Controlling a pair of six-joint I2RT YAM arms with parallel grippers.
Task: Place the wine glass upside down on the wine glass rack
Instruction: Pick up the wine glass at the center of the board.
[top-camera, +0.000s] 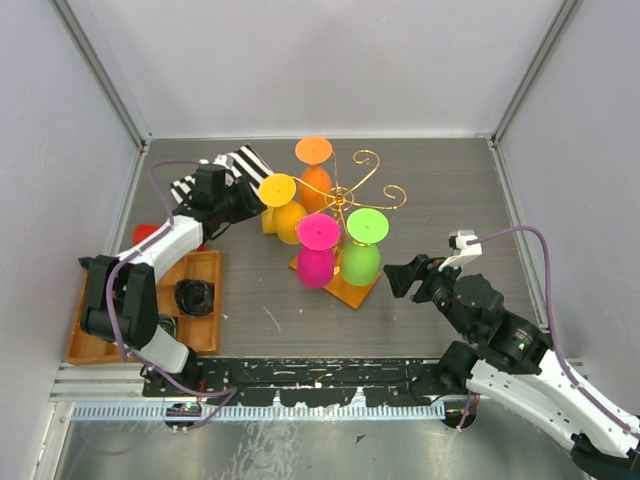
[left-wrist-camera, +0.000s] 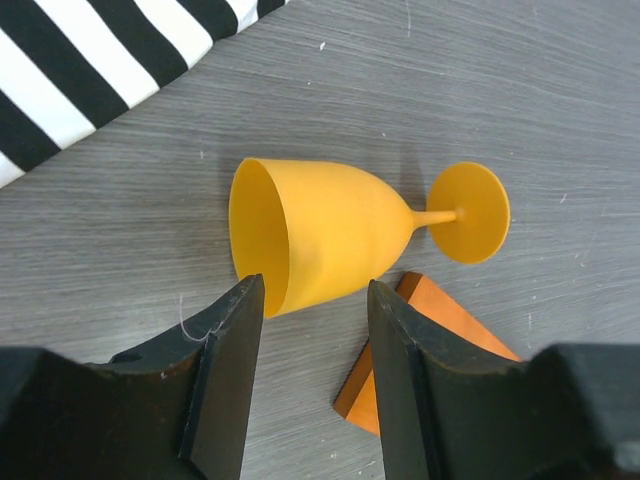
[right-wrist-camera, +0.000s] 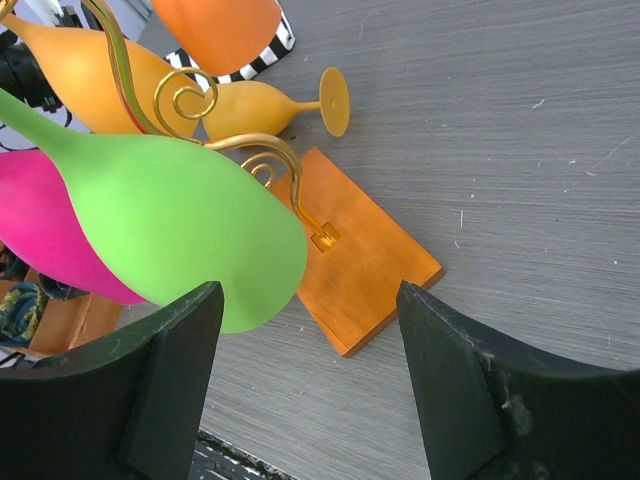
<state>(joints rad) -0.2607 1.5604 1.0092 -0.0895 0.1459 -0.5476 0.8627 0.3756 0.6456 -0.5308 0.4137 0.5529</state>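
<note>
While the yellow wine glass (left-wrist-camera: 330, 230) lies on its side on the counter (left-wrist-camera: 520, 80), just beside a base corner of the wine glass rack (left-wrist-camera: 440, 330), your left end effector (left-wrist-camera: 317, 288) hovers parted over the bowl, pinching nothing. Turn it to close across the bowl, not lengthwise. Your right end effector (right-wrist-camera: 308, 296) sits released, empty, near the hung green glass (right-wrist-camera: 180, 230).

Lying wine glass (left-wrist-camera: 330, 235): yellow-orange. Others: green glass (right-wrist-camera: 180, 220), magenta glass (top-camera: 315, 265), orange glass (top-camera: 315, 182). Wine glass rack (right-wrist-camera: 365, 255): gold wire, orange-brown base. Cloth (left-wrist-camera: 90, 70): black-white stripes. Table (left-wrist-camera: 520, 70): grey wood grain.
</note>
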